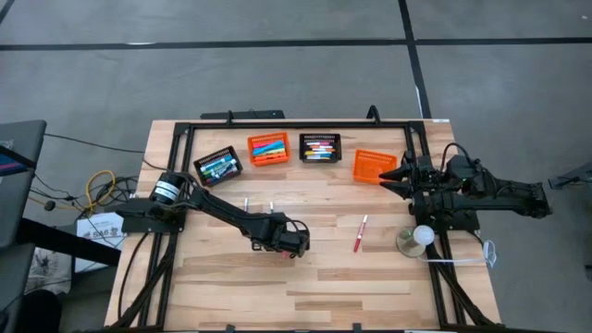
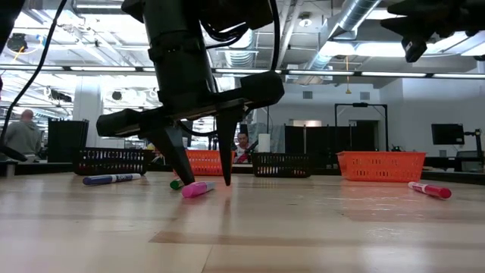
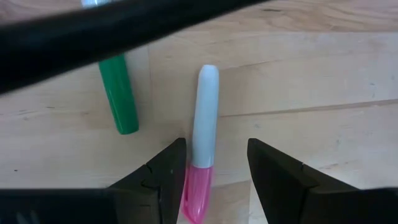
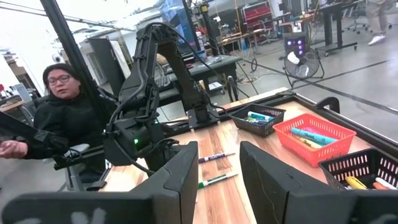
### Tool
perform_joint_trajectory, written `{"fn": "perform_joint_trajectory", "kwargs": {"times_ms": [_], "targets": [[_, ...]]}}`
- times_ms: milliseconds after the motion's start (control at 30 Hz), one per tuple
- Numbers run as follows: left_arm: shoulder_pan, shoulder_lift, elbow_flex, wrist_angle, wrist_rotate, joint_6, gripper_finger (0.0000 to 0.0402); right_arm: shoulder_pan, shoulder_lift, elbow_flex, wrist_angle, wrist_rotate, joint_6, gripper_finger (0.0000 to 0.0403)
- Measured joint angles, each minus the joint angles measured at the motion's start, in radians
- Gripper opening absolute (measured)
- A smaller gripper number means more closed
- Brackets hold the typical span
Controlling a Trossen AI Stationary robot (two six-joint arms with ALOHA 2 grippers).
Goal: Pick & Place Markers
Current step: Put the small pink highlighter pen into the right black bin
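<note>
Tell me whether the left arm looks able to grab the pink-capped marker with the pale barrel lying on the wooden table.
Probably yes. The left gripper hangs low with its open fingers either side of the pink-capped marker, nothing between them. The green marker lies apart to one side, clear of the fingers.

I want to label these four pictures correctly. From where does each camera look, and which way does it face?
High view: above the table, looking straight down; both arms show.
Low view: at table-top height, looking level into the room; the left gripper comes down over the pink marker.
Left wrist view: on the left arm, looking down past its open fingers at the same pink marker and a green marker.
Right wrist view: on the raised right arm, facing across the table past its fingers at the left arm and a seated person.
</note>
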Motion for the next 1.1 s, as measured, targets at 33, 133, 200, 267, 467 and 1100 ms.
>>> {"fn": "perform_joint_trajectory", "kwargs": {"times_ms": [33,133,200,267,467,1100], "targets": [[0.0,0.0,0.0,0.0,0.0,0.0,0.0172,0.0,0.0,0.0,0.0,0.0,0.0,0.0108],[0.003,0.001,0.0,0.002,0.002,0.0,0.0172,-0.002,0.0,0.0,0.002,0.0,0.0,0.0108],[0.004,0.002,-0.001,0.002,0.007,0.0,0.0172,-0.002,0.0,0.0,0.002,0.0,0.0,0.0108],[0.004,0.002,-0.001,0.003,0.007,0.0,0.0172,-0.002,0.0,0.0,0.002,0.0,0.0,0.0108],[0.004,0.004,-0.002,0.004,0.0,-0.001,0.0172,-0.002,0.0,0.0,0.002,0.0,0.0,0.0108],[0.039,0.007,-0.002,0.044,0.011,-0.004,0.0051,-0.002,0.0,0.0,0.002,0.0,0.008,0.0108]]}}
